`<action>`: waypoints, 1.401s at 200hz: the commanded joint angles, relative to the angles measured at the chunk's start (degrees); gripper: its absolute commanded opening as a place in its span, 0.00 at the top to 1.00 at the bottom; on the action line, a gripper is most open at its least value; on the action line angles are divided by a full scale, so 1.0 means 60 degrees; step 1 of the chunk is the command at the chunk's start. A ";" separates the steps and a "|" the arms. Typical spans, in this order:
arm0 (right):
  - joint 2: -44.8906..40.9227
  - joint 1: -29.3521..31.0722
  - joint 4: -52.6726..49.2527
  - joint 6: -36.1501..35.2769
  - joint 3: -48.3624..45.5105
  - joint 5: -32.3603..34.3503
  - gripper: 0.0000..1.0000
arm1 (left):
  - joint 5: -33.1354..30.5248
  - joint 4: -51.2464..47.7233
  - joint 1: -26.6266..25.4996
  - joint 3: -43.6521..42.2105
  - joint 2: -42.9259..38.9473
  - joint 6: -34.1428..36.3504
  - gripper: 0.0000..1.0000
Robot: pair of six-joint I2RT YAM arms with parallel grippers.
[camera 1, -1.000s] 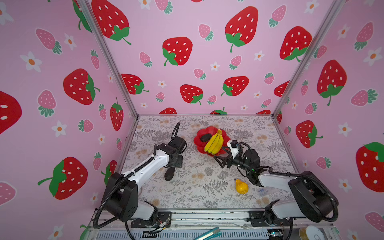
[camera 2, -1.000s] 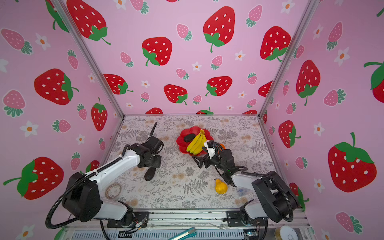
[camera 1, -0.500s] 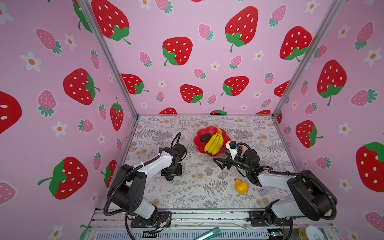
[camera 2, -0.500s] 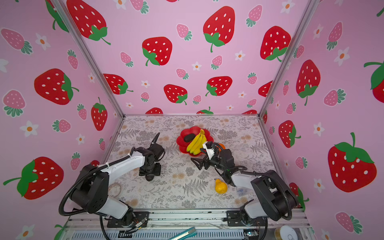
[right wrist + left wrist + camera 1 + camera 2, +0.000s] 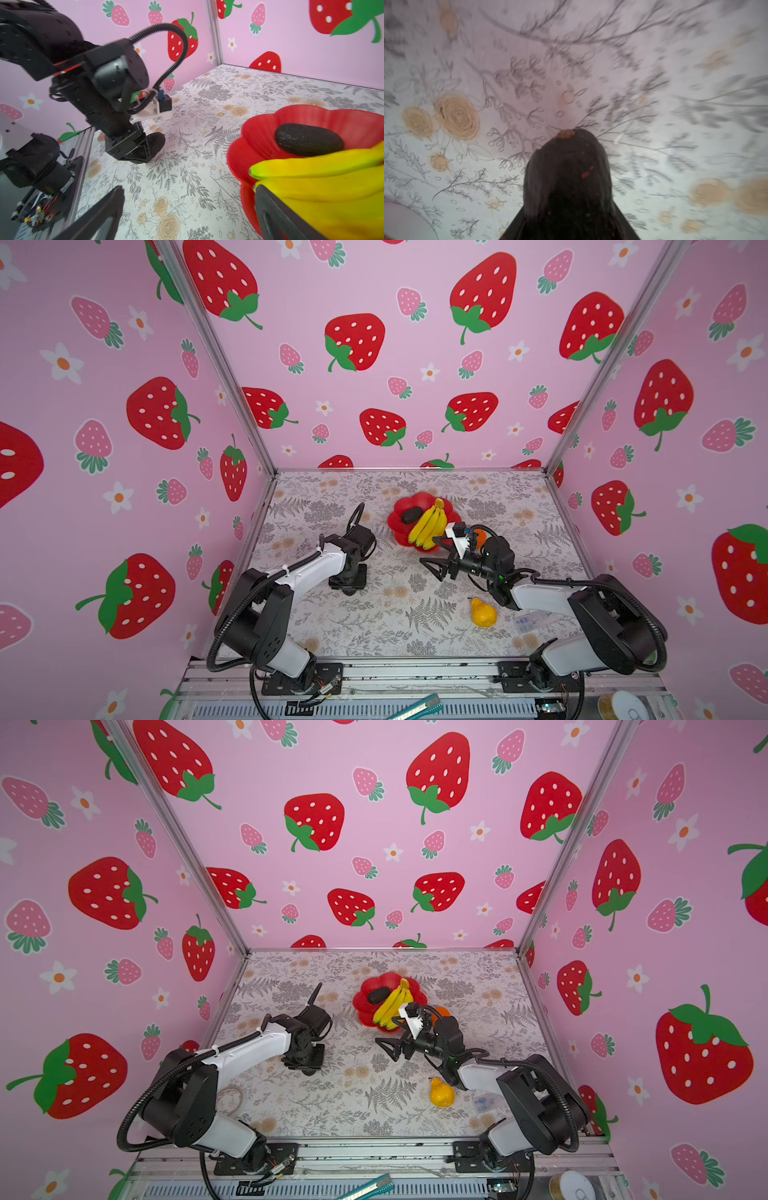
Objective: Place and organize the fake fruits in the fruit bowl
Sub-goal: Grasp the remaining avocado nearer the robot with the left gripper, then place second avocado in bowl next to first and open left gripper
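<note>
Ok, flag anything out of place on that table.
The banana bunch lies slanted across the fruit bowl, tips at its near rim. Outside it: the pear-shaped fruit and the orange on the table, one avocado in the left jaws. A clear plastic scrap lies by the right arm.

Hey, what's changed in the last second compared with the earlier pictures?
The left gripper dropped onto the loose avocado and its jaws closed on it. The right gripper stayed open beside the bowl; bananas and pear-shaped fruit unmoved.
</note>
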 commanded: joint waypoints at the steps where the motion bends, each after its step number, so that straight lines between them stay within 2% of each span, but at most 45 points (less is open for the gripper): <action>1: 0.0297 -0.0575 0.0932 0.1137 -0.0276 0.0307 0.01 | 0.0294 0.0583 -0.0520 0.1550 0.0079 0.0420 0.58; 41: -0.0058 -0.1284 0.1320 0.1646 -0.0811 0.0788 0.01 | 0.0720 0.0842 -0.0745 0.4566 0.2291 0.0986 0.58; 69: -0.0146 -0.1370 0.1125 0.1504 -0.0822 0.0860 0.01 | 0.0547 -0.0846 -0.0661 0.7341 0.4615 0.1051 0.58; 82: -0.0159 -0.1404 0.1082 0.1482 -0.0807 0.0845 0.01 | 0.0638 -0.1203 -0.0670 0.8006 0.5199 0.0934 0.58; 128: -0.0203 -0.1421 0.1145 0.1537 -0.0823 0.0738 0.01 | 0.0851 -0.1007 -0.0570 0.8505 0.5772 0.0492 0.57; 218: -0.0290 -0.1421 0.0935 0.1356 -0.0807 0.0896 0.01 | 0.0678 -0.1066 -0.0584 0.9096 0.6497 0.0506 0.53; 280: -0.0351 -0.1435 0.0867 0.1344 -0.0814 0.0997 0.01 | 0.0267 -0.0989 -0.0711 0.9015 0.6222 0.0630 0.38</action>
